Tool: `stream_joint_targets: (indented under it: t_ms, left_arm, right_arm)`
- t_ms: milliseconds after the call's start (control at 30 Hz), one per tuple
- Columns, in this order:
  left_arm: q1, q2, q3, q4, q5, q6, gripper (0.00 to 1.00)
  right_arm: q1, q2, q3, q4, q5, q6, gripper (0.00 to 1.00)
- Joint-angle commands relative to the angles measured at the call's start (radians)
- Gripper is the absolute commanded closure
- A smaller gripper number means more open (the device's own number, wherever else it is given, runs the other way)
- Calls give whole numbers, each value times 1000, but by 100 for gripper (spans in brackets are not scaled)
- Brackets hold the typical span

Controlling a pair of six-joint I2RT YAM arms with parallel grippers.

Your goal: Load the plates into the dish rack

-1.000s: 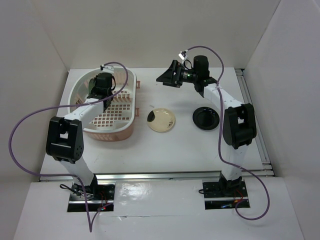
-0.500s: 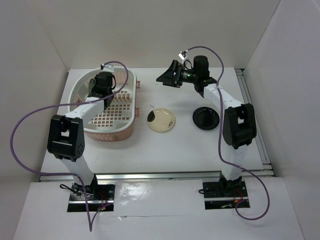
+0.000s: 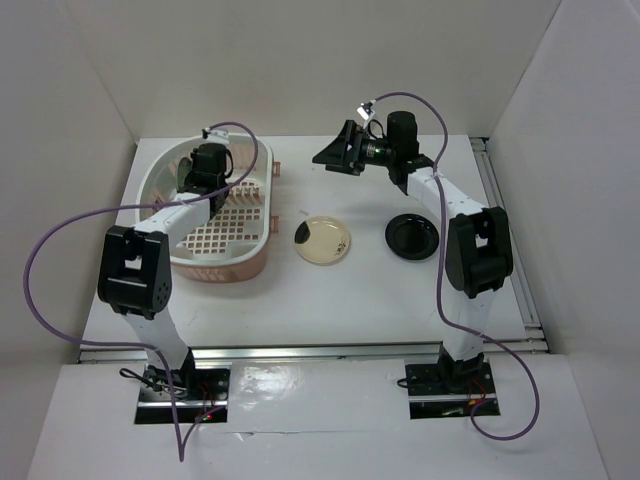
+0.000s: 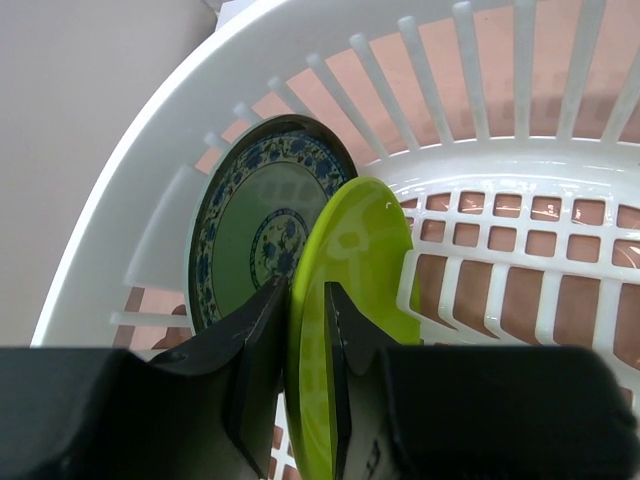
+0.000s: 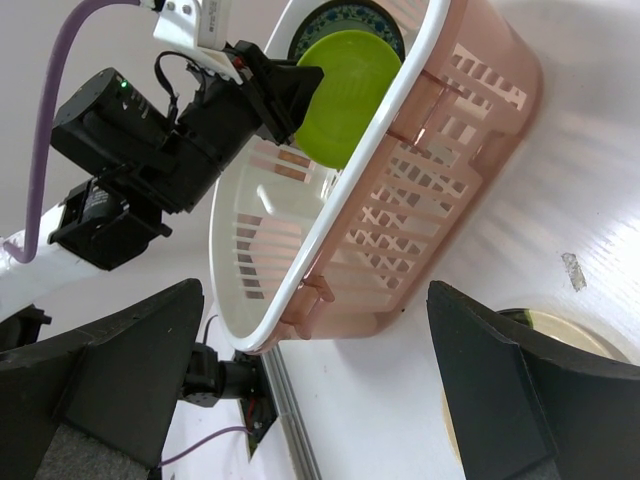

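Lime green plate stands on edge in the dish rack, pinched by the left gripper, just beside the blue-patterned plate (also upright), while the right gripper hangs wide open and empty above the white table, walled in white.

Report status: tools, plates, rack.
Left tool shut on lime green plate, upright in dish rack beside blue-grey plate. Right tool open, empty. Cream plate, black plate on table.
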Motion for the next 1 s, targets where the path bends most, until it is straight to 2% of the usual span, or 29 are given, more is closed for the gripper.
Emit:
stream_joint_targets:
  t_ms: [0,333,433,900,967]
  left_arm:
    - [-1,31,32,40,-10,2,67]
    - [-1,51,42,87,-10,70,64]
    - [-1,51,42,110,-10,79,58]
    - [-1,51,51,147,13,131,57]
    - [-1,61,51,135,13,131,59]
  right_arm:
    - [9,-42,-4,47,-16,0,0]
    - [9,-31,-4,47,-26,0,0]
    - [9,-31,-4,47,-26,0,0]
    - [9,-13,-4,68,-35,27,0]
    - [9,-13,-4,68,-35,27,0]
